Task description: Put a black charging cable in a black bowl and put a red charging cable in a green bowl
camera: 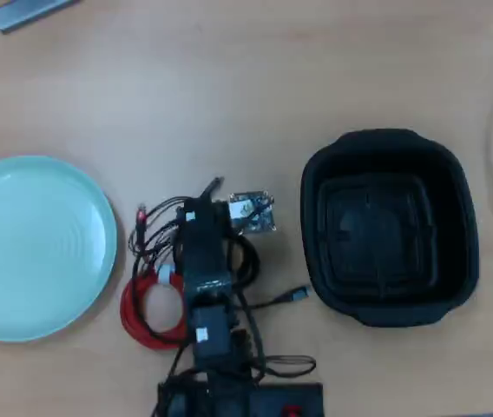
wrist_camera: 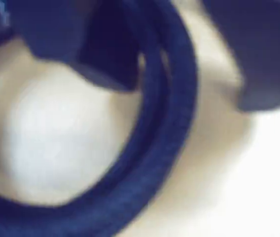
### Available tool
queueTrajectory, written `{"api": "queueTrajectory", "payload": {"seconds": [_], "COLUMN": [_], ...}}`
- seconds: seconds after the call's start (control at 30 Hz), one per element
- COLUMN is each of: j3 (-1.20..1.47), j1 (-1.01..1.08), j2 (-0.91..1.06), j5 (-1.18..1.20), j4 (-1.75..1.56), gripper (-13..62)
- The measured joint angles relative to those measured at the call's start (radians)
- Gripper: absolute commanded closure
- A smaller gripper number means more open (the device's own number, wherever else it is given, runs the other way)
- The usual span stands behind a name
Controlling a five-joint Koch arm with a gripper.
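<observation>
Mint-green, the green bowl point(camera: 34, 248) lies empty at the overhead view's left. Beside it the red charging cable point(camera: 147, 308) rests coiled on the table, the arm above the black charging cable point(wrist_camera: 174, 123); the gripper is partly open, though whether it is moving cannot be told. Rightmost, the black bowl point(camera: 390, 226) sits empty.

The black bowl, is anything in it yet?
Empty: the black bowl shows only its bare stepped bottom in the overhead view.
</observation>
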Motion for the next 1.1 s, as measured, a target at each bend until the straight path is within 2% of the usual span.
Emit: {"api": "queueTrajectory", "payload": {"seconds": [0.07,0.43,0.57,0.77,0.87,1.1], "j3": [-0.002,-0.1,-0.252,-0.71,-0.89,-0.943], "j1": [0.003,-0.04,-0.087,-0.121,-0.14,-0.15], "j2": [-0.003,-0.005,-0.018,-0.025,-0.026,-0.026], "j5": [-0.008,-0.006,-0.003,0.002,-0.002,-0.002], "j4": [-0.003,0.0,0.072,0.436,0.506,0.518], "gripper": [57.9,56.3,56.3,56.2,56.2,56.2]}}
